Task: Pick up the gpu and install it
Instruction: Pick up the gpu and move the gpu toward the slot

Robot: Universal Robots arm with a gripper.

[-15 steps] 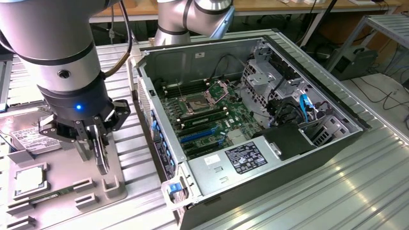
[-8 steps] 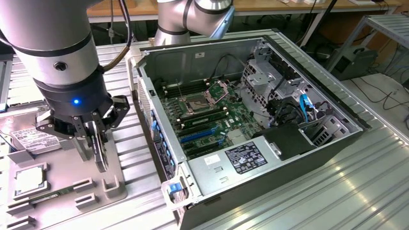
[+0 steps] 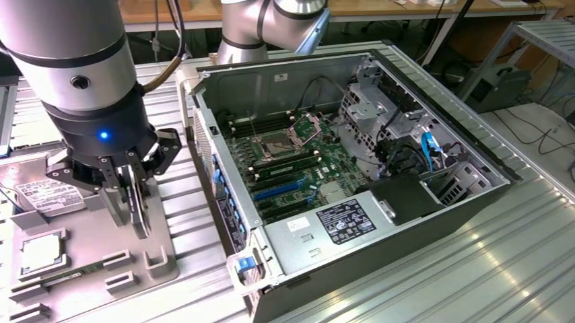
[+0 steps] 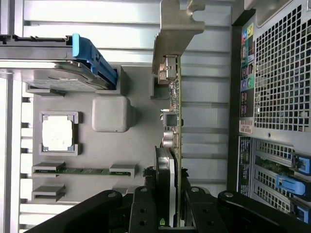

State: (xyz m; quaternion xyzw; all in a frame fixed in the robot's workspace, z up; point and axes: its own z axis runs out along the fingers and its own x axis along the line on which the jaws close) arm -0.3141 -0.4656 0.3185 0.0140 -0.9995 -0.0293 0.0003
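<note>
Jaws part-closed, gripping gpu point(image 4: 169, 140) edge-on over grey tray point(image 4: 131, 155); drive point(image 3: 43, 195) label unreadable.

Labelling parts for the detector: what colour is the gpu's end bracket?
Bare silvery-grey metal. The bracket on the gpu shows best in the wrist view.

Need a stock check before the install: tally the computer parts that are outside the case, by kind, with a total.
gpu: 1
hard drive: 1
processor chip: 1
memory stick: 1
Total: 4
</note>
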